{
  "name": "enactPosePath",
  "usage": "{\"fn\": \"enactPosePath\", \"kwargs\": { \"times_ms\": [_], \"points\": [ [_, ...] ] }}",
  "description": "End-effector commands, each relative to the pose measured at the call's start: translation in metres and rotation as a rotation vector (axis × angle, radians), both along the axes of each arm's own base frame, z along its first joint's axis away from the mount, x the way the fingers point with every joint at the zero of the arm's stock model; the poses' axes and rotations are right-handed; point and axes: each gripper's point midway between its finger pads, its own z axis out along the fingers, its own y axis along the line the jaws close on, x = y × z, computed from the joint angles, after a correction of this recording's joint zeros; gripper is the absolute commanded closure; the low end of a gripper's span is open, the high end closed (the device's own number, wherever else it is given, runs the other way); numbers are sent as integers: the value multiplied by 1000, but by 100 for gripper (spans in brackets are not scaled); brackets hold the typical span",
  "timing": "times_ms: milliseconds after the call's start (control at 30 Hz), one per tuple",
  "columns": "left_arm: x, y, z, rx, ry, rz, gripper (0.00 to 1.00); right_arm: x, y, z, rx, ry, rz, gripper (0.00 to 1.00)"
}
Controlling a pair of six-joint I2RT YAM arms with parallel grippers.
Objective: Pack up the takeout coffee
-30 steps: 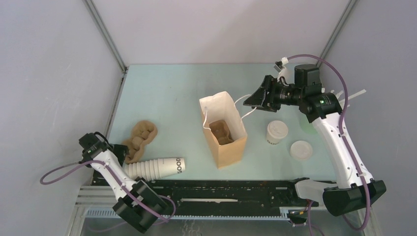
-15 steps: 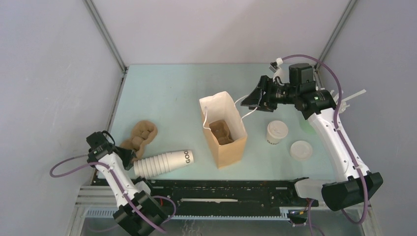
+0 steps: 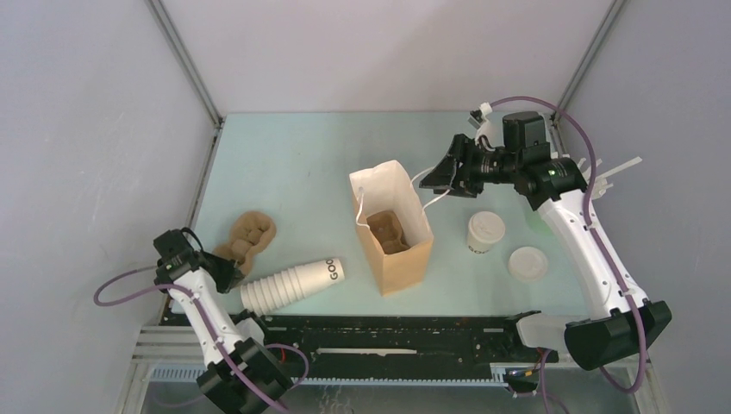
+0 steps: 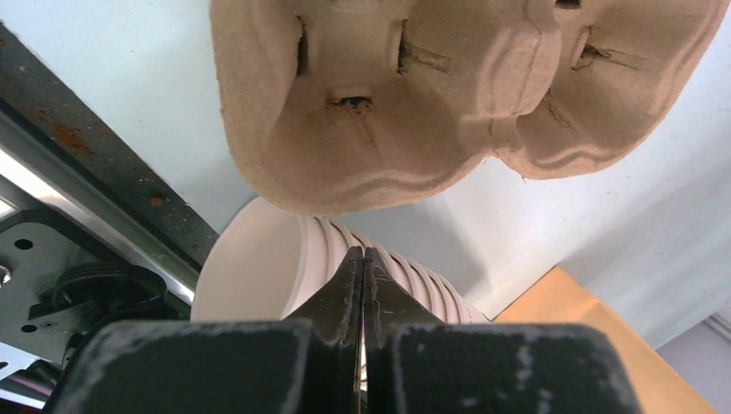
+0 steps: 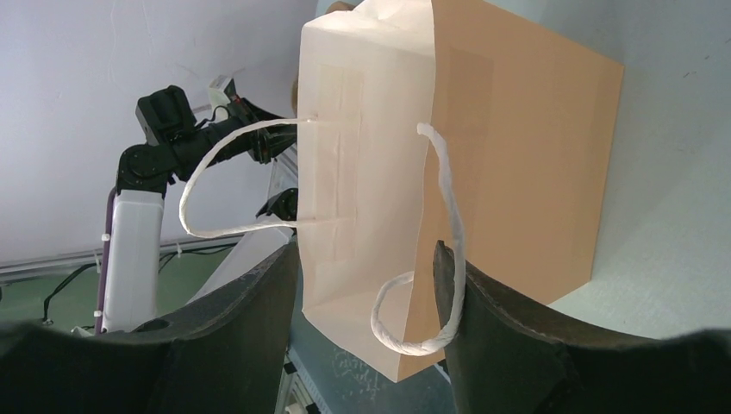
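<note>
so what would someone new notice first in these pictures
The brown paper bag standing open in the middle of the table, with the right arm's fingers open around its white handle. Just right of it stands the lidded takeout coffee, not yet packed, and at the near left a stack of cups lies on its side by the left arm's shut fingers.

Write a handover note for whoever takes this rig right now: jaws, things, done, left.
Left gripper: jaws shut on nothing, by the stack of cups.
Right gripper: jaws open at the handle of the paper bag, gripping nothing.
Takeout coffee: lidded, upright on the table right of the bag, untouched.
Done: bag stands open, pulp carrier inside.
Left: put the coffee into the bag.
</note>
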Motion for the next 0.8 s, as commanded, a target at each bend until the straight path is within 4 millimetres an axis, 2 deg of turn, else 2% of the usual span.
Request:
{"fn": "enactPosePath", "kwargs": {
  "times_ms": [0, 133, 167, 200, 267, 300, 400, 467, 600, 733, 767],
  "points": [
    [18, 0, 24, 27, -85, -75, 100, -2, 3, 6, -4, -18, 14, 33],
    [23, 0, 31, 29, -93, -95, 100, -4, 6, 8, -28, -39, 29, 33],
    [21, -1, 29, 18, -85, -94, 95, -6, 9, 9, -55, -54, 33, 33],
    [20, -2, 27, 15, -76, -92, 87, -5, 10, 10, -86, -69, 32, 32],
    [12, 1, 26, 44, -45, -80, 61, -5, 12, 15, -142, -96, 22, 32],
    [7, 4, 26, 64, -23, -74, 53, -3, 12, 21, -166, -120, 6, 31],
    [-3, 6, 21, 96, 32, -72, 37, 2, 10, 46, -197, -214, -52, 29],
    [-1, 0, 16, 72, 22, -93, 31, 1, 13, 64, -206, -289, -45, 27],
    [6, -3, 17, 80, 9, -151, 29, -23, 50, 96, -251, -531, 145, 24],
    [19, -4, 31, 108, -3, -227, 28, -55, 104, 106, -342, -742, 356, 22],
    [23, -5, 33, 110, -8, -244, 28, -72, 124, 106, -354, -796, 431, 21]
  ]
}}
